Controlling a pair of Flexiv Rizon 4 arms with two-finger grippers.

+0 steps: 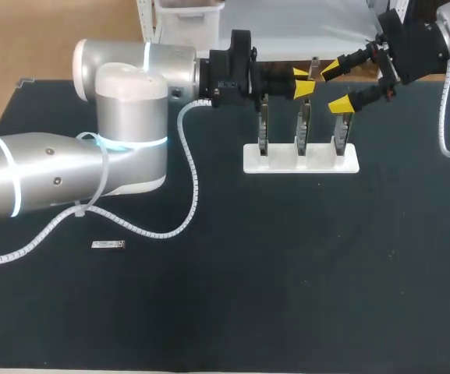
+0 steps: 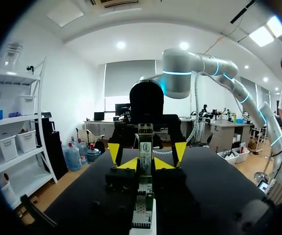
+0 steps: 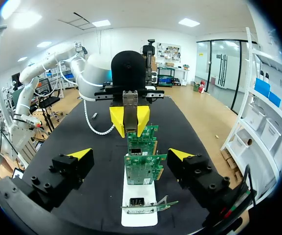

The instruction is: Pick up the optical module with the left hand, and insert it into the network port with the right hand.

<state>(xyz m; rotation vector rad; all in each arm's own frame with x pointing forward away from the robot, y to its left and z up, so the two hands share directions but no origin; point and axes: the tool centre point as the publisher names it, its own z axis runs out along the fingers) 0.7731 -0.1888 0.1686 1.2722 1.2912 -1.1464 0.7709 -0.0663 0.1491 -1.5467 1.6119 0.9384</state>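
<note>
Left wrist view puts the optical module (image 2: 145, 144) upright between the yellow fingertips of my left hand (image 2: 146, 155), which is clamped on it from both sides. It is a slim, metal-grey bar with a printed label on its face. In the head view I hold it raised above a row of three green network cards (image 1: 302, 125) standing on edge in a white base (image 1: 301, 160). My right hand (image 1: 336, 86) is just beside the module, fingers spread wide and holding nothing. From the right wrist view the nearest card's metal bracket shows a dark square network port (image 3: 137, 201). The table (image 1: 287, 296) is matte black. A small silvery piece (image 1: 108, 245) lies flat on it, well apart from the base, near my left arm's white coiled cable (image 1: 189, 171).
</note>
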